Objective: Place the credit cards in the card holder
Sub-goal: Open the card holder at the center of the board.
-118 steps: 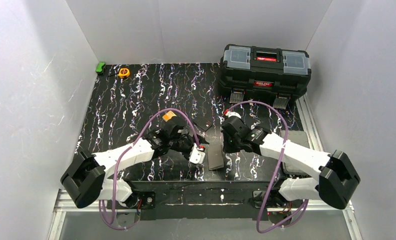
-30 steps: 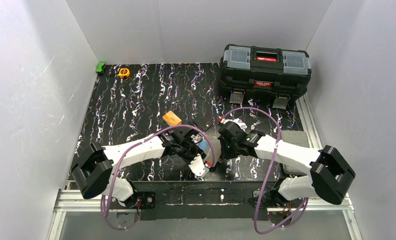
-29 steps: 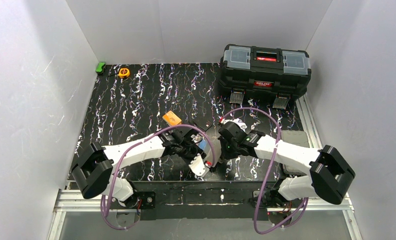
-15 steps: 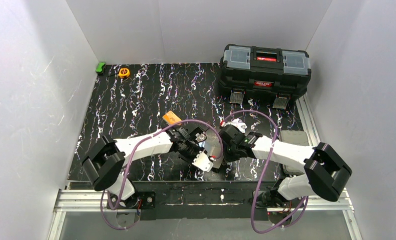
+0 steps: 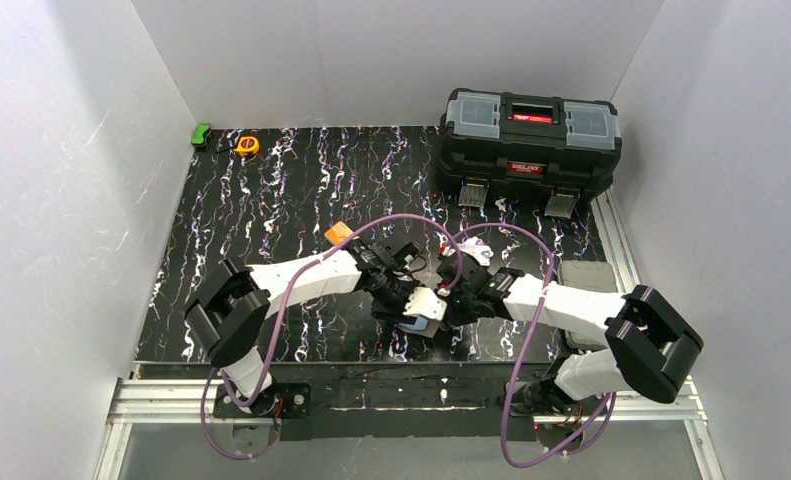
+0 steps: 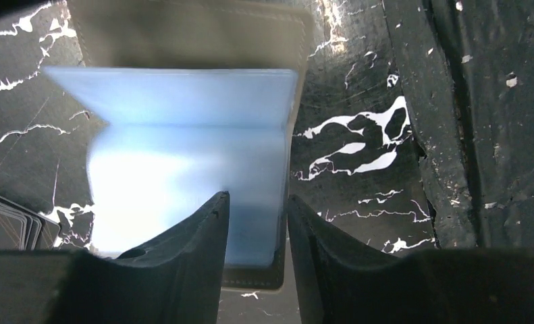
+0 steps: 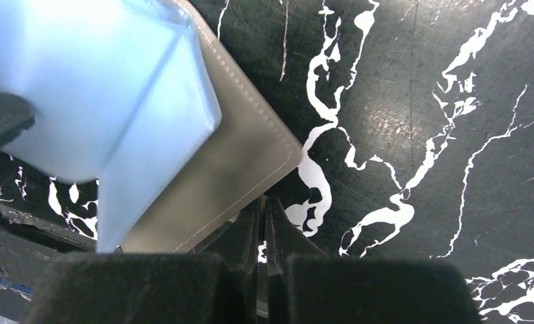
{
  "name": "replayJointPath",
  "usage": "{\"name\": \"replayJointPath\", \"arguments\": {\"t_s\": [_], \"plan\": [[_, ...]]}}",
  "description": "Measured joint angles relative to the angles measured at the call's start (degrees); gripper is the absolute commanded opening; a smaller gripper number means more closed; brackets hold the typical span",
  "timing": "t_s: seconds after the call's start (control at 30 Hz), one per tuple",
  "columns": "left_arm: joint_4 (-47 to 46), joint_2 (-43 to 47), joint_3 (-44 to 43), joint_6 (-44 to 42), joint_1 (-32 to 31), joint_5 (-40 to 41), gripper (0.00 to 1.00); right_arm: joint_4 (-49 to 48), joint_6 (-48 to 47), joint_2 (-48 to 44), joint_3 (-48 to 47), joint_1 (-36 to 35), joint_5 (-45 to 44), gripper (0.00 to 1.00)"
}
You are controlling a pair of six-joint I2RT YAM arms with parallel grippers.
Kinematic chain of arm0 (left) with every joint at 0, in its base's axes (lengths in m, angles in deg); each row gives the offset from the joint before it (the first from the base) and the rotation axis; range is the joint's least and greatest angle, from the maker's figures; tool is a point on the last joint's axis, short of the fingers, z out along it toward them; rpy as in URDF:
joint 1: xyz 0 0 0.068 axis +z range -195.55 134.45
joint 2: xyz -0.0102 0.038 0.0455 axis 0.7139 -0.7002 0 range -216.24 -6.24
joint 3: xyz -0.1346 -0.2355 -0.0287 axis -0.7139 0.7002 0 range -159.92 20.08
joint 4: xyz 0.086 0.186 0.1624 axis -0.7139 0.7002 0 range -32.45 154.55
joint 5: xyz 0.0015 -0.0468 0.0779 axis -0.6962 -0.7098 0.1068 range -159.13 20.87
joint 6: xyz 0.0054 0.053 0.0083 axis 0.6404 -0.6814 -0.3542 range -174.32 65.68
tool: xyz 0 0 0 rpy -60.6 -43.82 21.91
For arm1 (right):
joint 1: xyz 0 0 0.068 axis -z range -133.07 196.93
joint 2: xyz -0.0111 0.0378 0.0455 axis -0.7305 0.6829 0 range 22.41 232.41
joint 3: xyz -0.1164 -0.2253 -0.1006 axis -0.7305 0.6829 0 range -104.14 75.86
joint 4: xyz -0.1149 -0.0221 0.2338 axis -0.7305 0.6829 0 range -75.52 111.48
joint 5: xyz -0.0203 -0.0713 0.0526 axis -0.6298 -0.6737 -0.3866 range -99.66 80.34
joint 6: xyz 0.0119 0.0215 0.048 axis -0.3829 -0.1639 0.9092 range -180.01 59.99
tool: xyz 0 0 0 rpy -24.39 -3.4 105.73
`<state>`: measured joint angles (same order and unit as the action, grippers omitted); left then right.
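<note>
Card holder [image 6: 190,115] is lying open, pale inside up, with both arms crowded over it. Left gripper [image 6: 256,206] hangs over its near edge, jaws a narrow gap apart, looks empty. Right gripper [image 7: 264,202] is closed right at the holder's taupe edge, can't tell if it's pinching it. Credit cards [image 6: 7,223] sit fanned just beside the holder, nearer the left gripper, so I'd guess left fetches them.

We saw a black table [image 5: 271,200] veined with white. At its far right corner stood a black toolbox [image 5: 531,140]. At the far left corner lay a small green object [image 5: 201,134], with a yellow tape measure [image 5: 247,145] just beside it. Near the middle lay an orange block [image 5: 337,233]. By the near edge the card holder [image 7: 237,162] lay open, and the credit cards [image 6: 11,223] were fanned beside it.
</note>
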<state>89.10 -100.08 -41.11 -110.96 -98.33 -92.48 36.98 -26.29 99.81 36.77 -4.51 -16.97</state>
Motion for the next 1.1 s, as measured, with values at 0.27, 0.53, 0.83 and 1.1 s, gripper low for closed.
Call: {"name": "replayJointPath", "arguments": {"t_s": [0.27,0.53,0.83,1.1], "plan": [[0.48,-2.49,-1.7,2.89,-0.09,-2.16,0.3,-2.19,0.2,-0.04,0.72,0.94,1.27,0.01],[-7.34,-3.5,0.42,5.7,-1.07,-2.1,0.24,-4.33,1.01,-1.6,2.82,1.81,2.08,0.01],[-20.41,-3.52,4.63,12.35,-3.02,0.7,0.19,-7.08,3.91,-10.6,8.94,4.15,5.29,0.41],[-26.25,-3.54,7.65,18.34,-2.58,5.14,0.12,-8.55,5.35,-22.32,12.74,10.23,8.96,0.47]]}}
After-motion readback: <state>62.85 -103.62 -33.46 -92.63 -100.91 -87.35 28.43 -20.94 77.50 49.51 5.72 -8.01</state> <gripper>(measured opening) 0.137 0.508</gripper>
